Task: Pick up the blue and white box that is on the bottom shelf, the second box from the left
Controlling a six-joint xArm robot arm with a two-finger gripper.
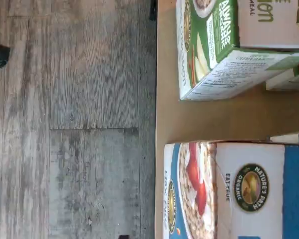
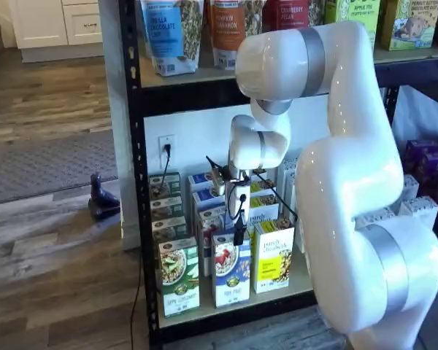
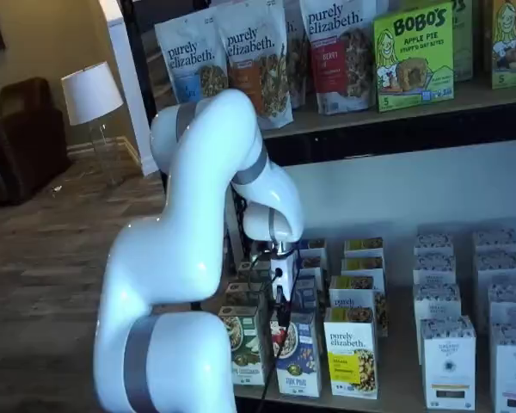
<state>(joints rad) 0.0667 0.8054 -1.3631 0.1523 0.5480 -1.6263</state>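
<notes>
The blue and white box (image 2: 231, 276) stands upright at the front of the bottom shelf (image 2: 204, 311), between a green-and-white carton and a yellow one. In both shelf views my gripper (image 2: 239, 232) hangs just above the top of the blue and white box (image 3: 297, 353), its black fingers pointing down. The gripper (image 3: 282, 303) holds nothing, and its fingers show only as one thin dark strip. The wrist view looks onto the blue and white box (image 1: 229, 194) and the tan shelf board (image 1: 169, 119). No fingers show in that view.
A green-and-white carton (image 2: 179, 277) stands left of the box and a yellow carton (image 2: 273, 261) stands right of it, with more rows behind. The wrist view shows the green carton (image 1: 214, 50) and the wood floor (image 1: 70, 119) beyond the shelf's edge. White boxes (image 3: 447, 361) stand further right.
</notes>
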